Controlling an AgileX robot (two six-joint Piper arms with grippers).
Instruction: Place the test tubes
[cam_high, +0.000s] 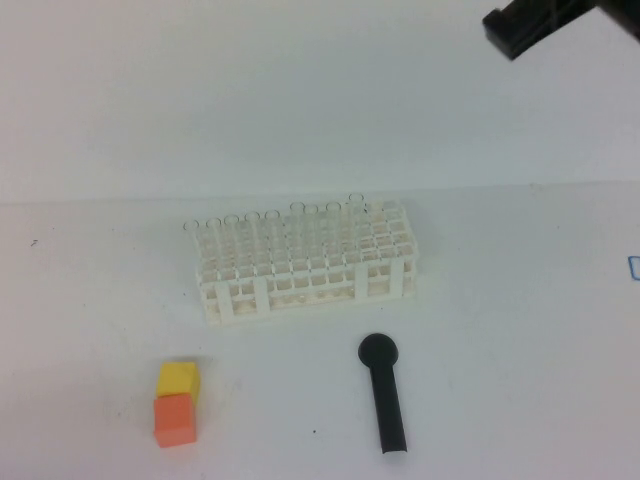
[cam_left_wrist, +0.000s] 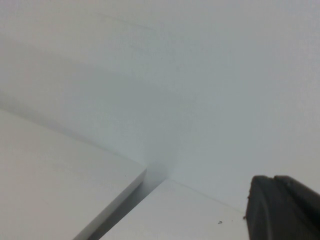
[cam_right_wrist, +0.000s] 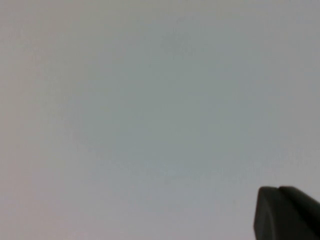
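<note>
1. Risk, as I judge it: the test tubes (cam_high: 330, 215) are clear against a white rack (cam_high: 305, 285); a descending end effector could clip a rim or shove the rack; the black tool (cam_high: 384, 395) lying near its front could be swept aside.
2. The rack stands mid-desk (cam_high: 520, 330) with upright tubes in many wells; which wells are free I cannot tell; no loose tube shows.
3. Right end effector (cam_high: 530, 25) hangs high at far right, well apart; left end effector (cam_left_wrist: 282, 210) shows only in its wrist view; whether either is released or clenched I cannot tell.

Glossy white plastic rack (cam_high: 305, 285), clear shiny tubes (cam_high: 300, 225). In front of rack: matt black tool (cam_high: 385, 400), matt yellow block (cam_high: 178, 377), orange block (cam_high: 174, 418). Matt black plastic: right gripper (cam_high: 535, 25) high behind rack, left gripper (cam_left_wrist: 282, 210) over matt white boards (cam_left_wrist: 60, 185).
</note>
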